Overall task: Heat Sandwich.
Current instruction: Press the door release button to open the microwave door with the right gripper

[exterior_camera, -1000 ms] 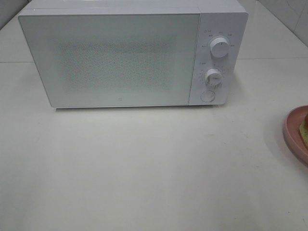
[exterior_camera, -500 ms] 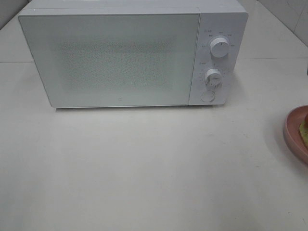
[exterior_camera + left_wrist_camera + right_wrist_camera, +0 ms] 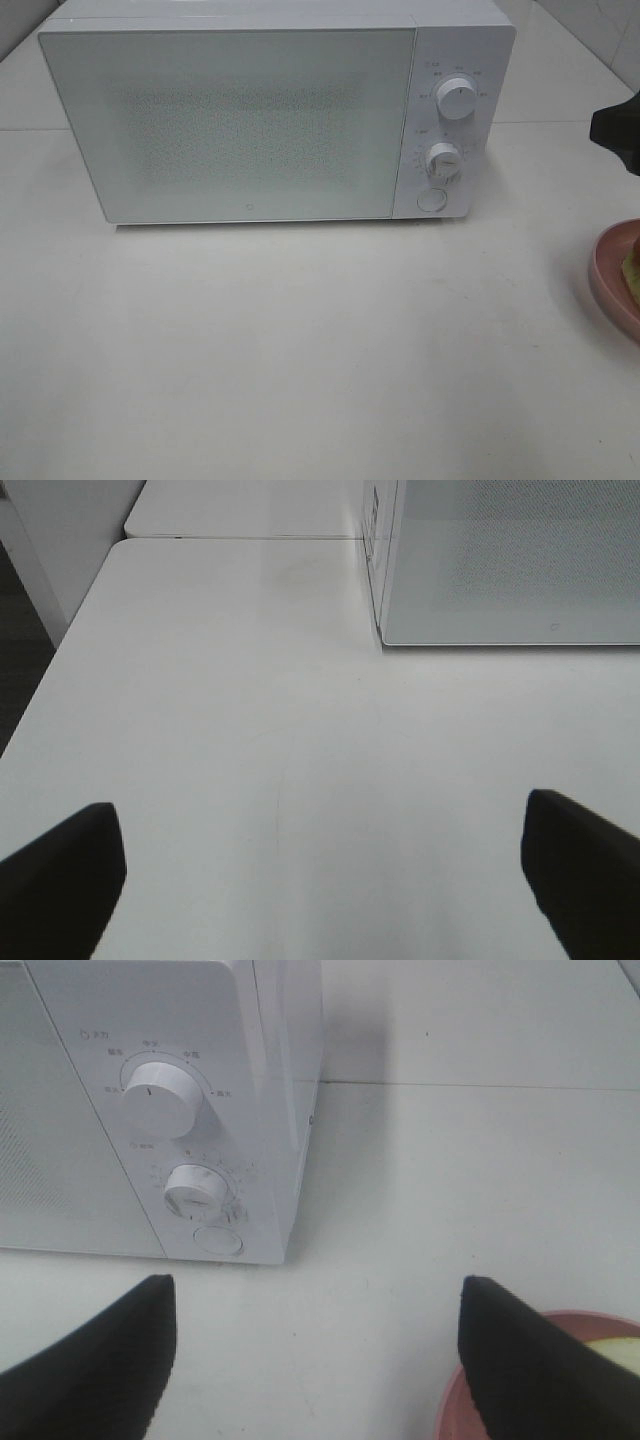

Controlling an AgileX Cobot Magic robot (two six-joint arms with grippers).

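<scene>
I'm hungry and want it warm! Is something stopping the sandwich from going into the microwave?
Yes: the microwave door is shut. It stands between the sandwich, which sits on the pink plate at the right of the high view, and the inside. Nothing else visible lies between them.

High camera faces microwave (image 3: 240, 120) front; wrist cameras low, close, share it.

Microwave (image 3: 250, 120) shut — pink plate (image 3: 603, 285) with sandwich (image 3: 632, 266) at right edge.
</scene>
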